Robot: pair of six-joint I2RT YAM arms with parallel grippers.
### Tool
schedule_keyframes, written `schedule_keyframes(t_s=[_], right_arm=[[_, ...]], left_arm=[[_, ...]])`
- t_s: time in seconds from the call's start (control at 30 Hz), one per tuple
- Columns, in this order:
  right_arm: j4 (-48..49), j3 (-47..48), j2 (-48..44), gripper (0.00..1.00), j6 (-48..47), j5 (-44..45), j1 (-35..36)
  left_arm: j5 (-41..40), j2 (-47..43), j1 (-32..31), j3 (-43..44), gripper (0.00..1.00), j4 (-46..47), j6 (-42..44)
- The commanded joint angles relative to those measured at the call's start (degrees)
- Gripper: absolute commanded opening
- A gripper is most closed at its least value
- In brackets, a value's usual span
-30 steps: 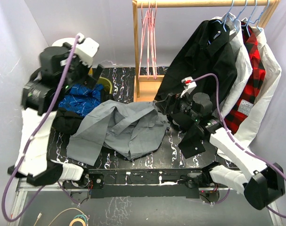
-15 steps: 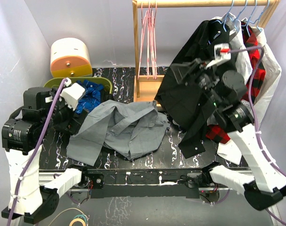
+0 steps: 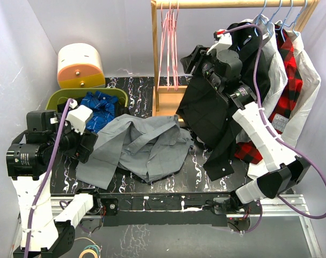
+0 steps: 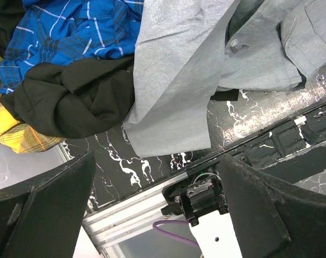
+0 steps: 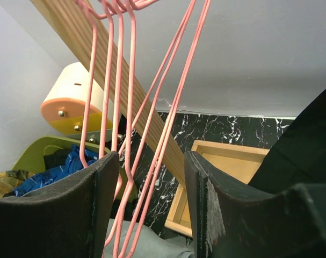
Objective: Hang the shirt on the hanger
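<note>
On the black marbled table (image 3: 205, 161) we see the grey shirt (image 3: 146, 144) lying crumpled and spread out at the middle, one front panel reaching the near edge. Pink hanger (image 3: 175, 54) hangs with other pink ones on the wooden rail (image 3: 232, 4), well apart from the shirt. Right pincer (image 3: 192, 58) is raised beside those hangers, jaws apart. In the right wrist view the pink wires show between its fingers (image 5: 101, 209), and we cannot tell whether they touch. Left pincer (image 3: 89, 146) hovers over the shirt's left edge, jaws wide apart, holding nothing. Just left of the shirt lies a black garment (image 4: 77, 97), with a blue plaid garment (image 4: 71, 32) touching it above.
</note>
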Motion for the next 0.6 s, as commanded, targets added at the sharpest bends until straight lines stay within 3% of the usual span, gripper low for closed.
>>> schedule_keyframes(t_s=[0.0, 0.57], right_arm=[[3.85, 4.96, -0.35, 0.53, -1.14, 1.89, -0.01], [5.62, 2.68, 1.04, 0.53, 0.09, -0.06, 0.62]], left_arm=[[2.07, -0.30, 0.42, 0.50, 0.97, -0.44, 0.37], [2.72, -1.45, 1.71, -2.77, 0.94, -0.44, 0.86]])
